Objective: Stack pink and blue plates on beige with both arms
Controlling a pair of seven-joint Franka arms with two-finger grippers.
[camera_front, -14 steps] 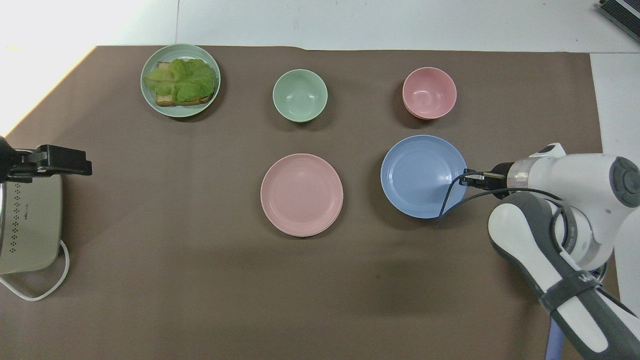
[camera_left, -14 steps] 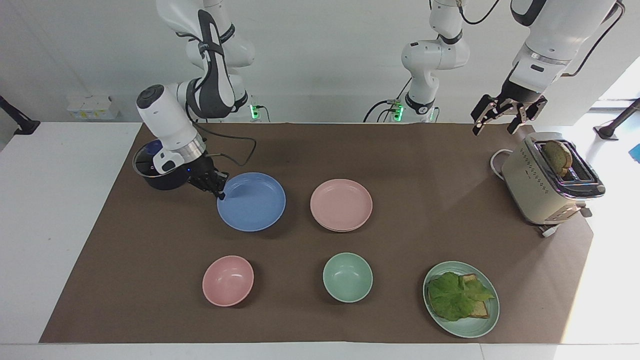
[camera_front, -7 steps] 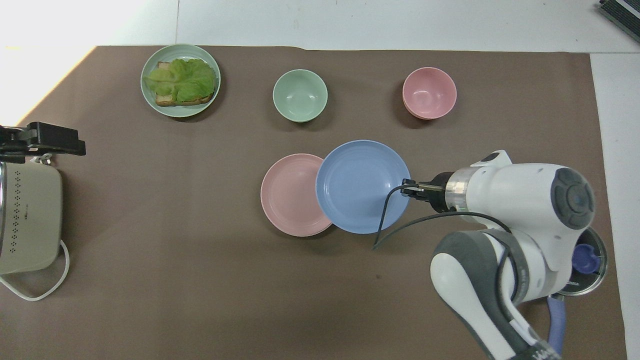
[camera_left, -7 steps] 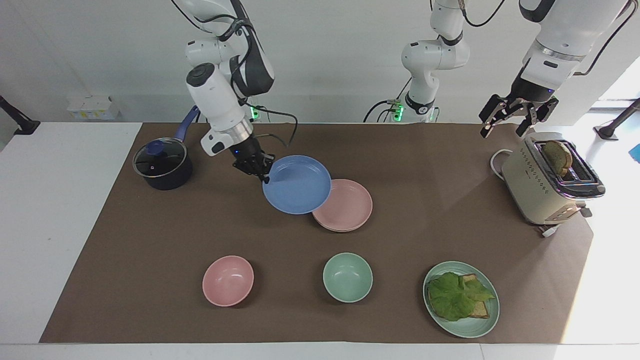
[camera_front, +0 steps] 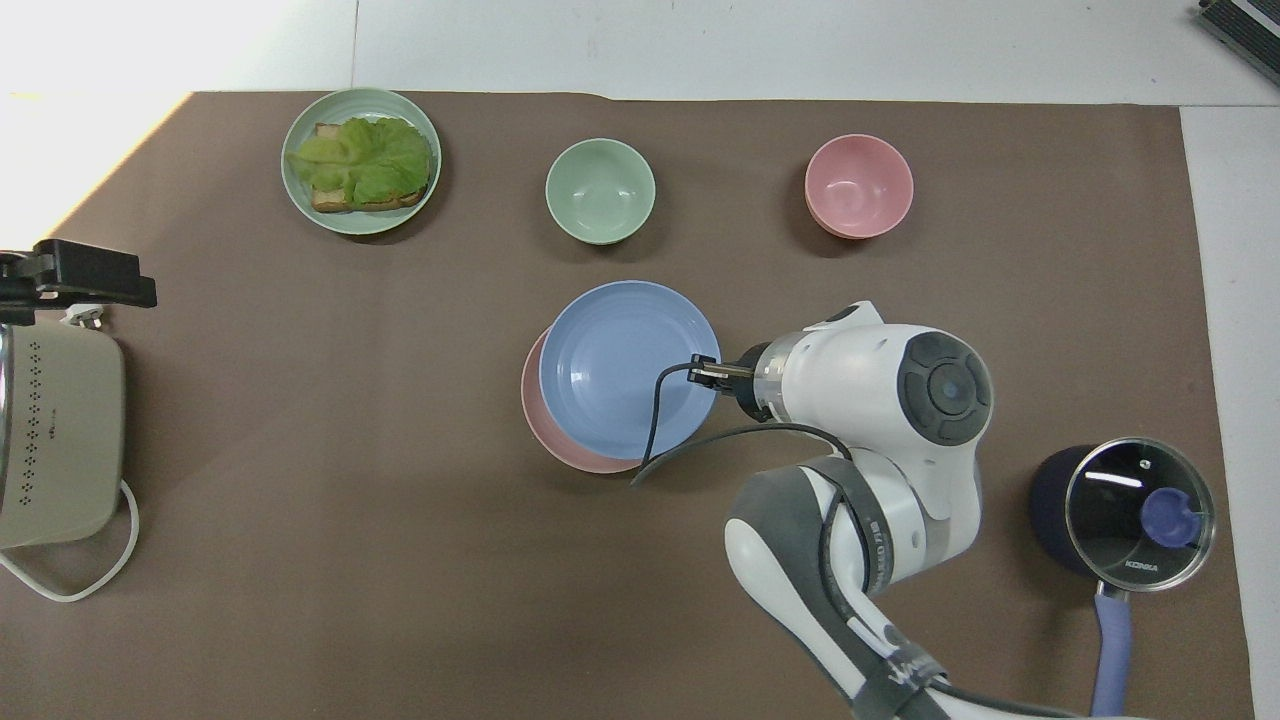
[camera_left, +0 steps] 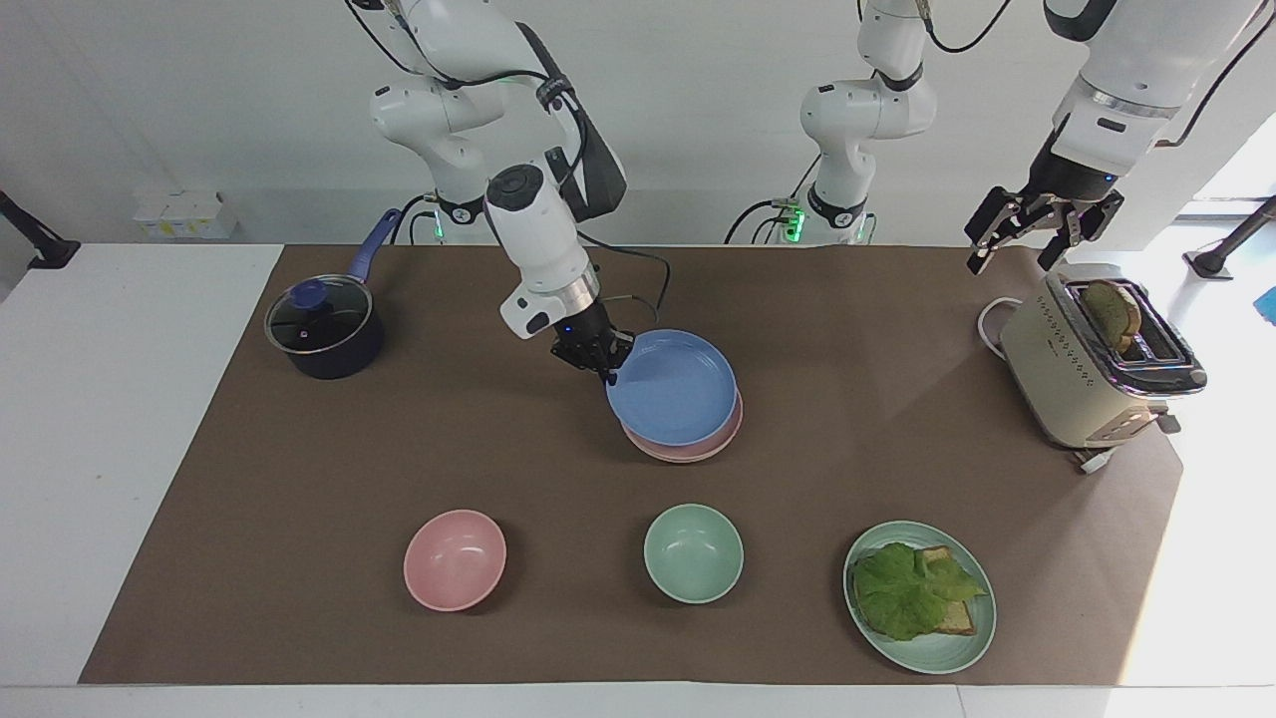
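The right gripper pinches the rim of the blue plate on the edge toward the right arm's end of the table, its fingertips pressed together on it. A second ago that plate was already held in the air beside the dark saucepan; it has since been carried toward the middle, and it now hangs over the pink plate, covering nearly all of it. From the overhead view only a crescent of pink shows past the blue rim, on the side nearer to the robots and toward the left arm's end. In the facing view the blue plate looks close above the pink one; whether the two touch I cannot tell.

The beige plate cannot be made out in either view. A second thin rim seems to run under the pink plate, so it may lie there, but that is a guess.

The left gripper waits in the air over the toaster at the left arm's end of the table, jaws spread and holding nothing; it has drifted slightly over the last second.

By my reading, the transfer is almost over. What remains is to centre the blue plate, lower it and release it.
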